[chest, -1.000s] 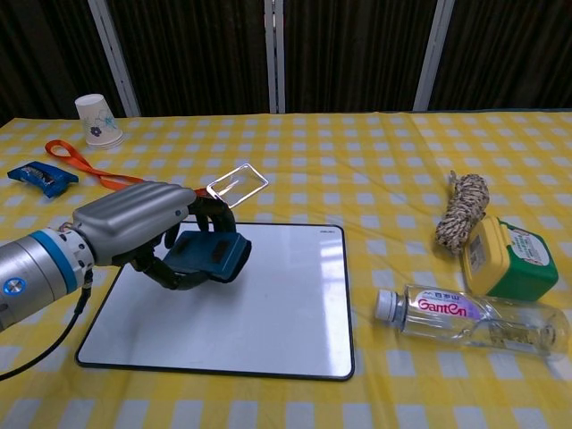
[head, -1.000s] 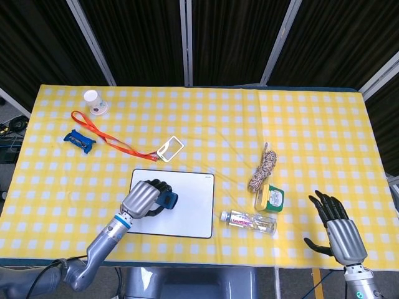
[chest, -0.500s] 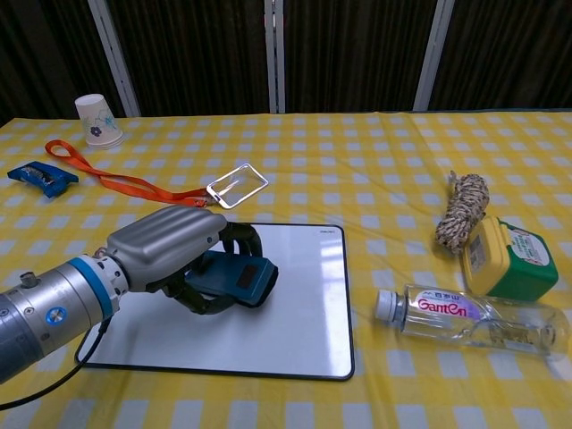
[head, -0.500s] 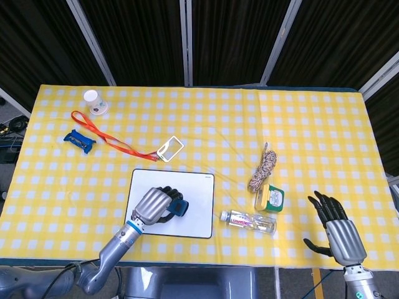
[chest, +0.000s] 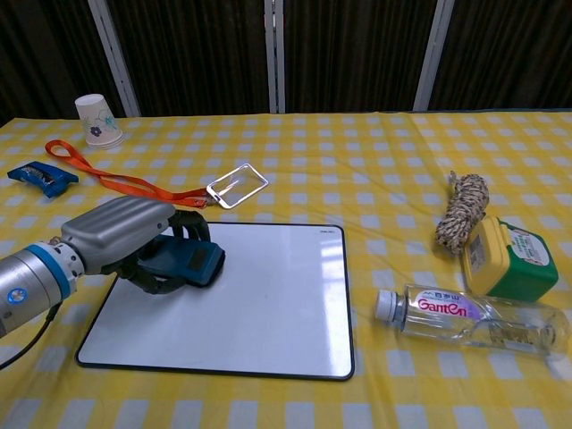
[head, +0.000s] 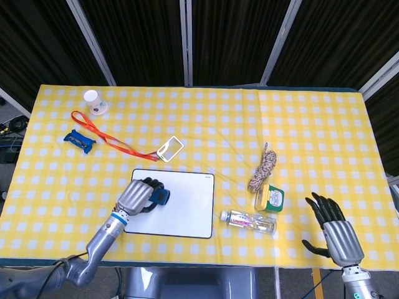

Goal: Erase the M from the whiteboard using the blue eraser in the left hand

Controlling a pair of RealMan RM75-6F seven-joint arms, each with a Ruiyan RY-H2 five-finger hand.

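Observation:
The whiteboard [head: 181,202] [chest: 259,304] lies flat near the table's front edge, and its white face shows no writing. My left hand [head: 138,195] [chest: 121,234] grips the blue eraser [head: 160,197] [chest: 183,262] and presses it on the board's far left part. My right hand [head: 336,232] hovers off the front right corner of the table, fingers spread, holding nothing; the chest view does not show it.
A clear water bottle [head: 247,221] [chest: 469,319] lies right of the board, with a green and yellow box [head: 269,197] [chest: 505,257] and a rope bundle [head: 263,166] [chest: 463,209] behind it. An orange lanyard [head: 106,137] with badge holder [chest: 237,185], a blue packet [head: 79,139] and a paper cup [head: 93,101] lie far left.
My left hand swept the eraser from the board's middle right, back to its left and far side. The right hand has barely moved.

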